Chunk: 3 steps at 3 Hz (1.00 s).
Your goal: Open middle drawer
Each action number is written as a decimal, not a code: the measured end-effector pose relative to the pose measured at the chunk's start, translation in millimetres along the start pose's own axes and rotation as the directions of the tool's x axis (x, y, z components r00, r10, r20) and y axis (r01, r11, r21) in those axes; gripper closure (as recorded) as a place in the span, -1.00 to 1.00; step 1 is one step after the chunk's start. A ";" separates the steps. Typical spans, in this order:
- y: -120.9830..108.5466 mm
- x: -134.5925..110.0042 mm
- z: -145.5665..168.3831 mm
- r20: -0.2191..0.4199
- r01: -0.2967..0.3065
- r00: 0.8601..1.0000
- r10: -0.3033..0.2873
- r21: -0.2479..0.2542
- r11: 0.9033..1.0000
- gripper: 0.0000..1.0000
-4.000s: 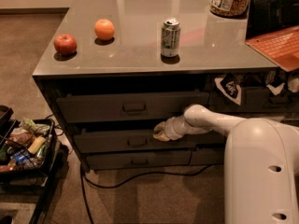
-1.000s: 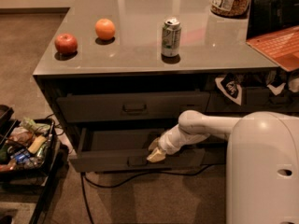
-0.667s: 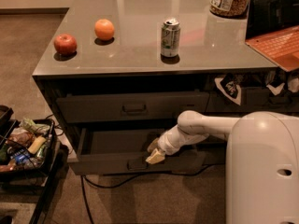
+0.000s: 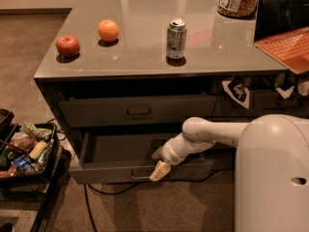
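- Beneath the worktop [image 4: 140, 57], the middle drawer [image 4: 116, 172] stood pulled out, its dark inside showing.
- The pincer [image 4: 159, 162] sat at the drawer's front edge, beside the handle [image 4: 141, 176]; it was open and still opening.

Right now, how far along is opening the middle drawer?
Done: the middle drawer stands well out from the cabinet, its dark interior showing. In hand: the gripper sits at the drawer's front edge, beside the pull. Left: probably only backing the arm away.
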State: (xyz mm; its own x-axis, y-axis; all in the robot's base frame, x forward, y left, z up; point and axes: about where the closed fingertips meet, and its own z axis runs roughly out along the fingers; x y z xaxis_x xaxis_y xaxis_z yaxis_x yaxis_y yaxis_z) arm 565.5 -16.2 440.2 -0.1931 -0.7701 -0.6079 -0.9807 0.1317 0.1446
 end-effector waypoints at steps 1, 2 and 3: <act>23.6 -4.4 10.7 -0.021 0.005 1.000 -0.006 -0.058 0.998 -0.88; 34.8 -9.9 20.2 -0.028 0.023 0.999 -0.026 -0.102 0.995 -1.00; 34.7 -10.0 20.1 -0.028 0.023 0.999 -0.026 -0.101 0.995 -1.00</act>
State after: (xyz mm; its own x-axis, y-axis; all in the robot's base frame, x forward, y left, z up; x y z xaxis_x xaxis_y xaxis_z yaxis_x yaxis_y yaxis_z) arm 532.7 8.6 435.5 -0.1665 -0.7903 -0.5896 -0.9767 0.0499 0.2089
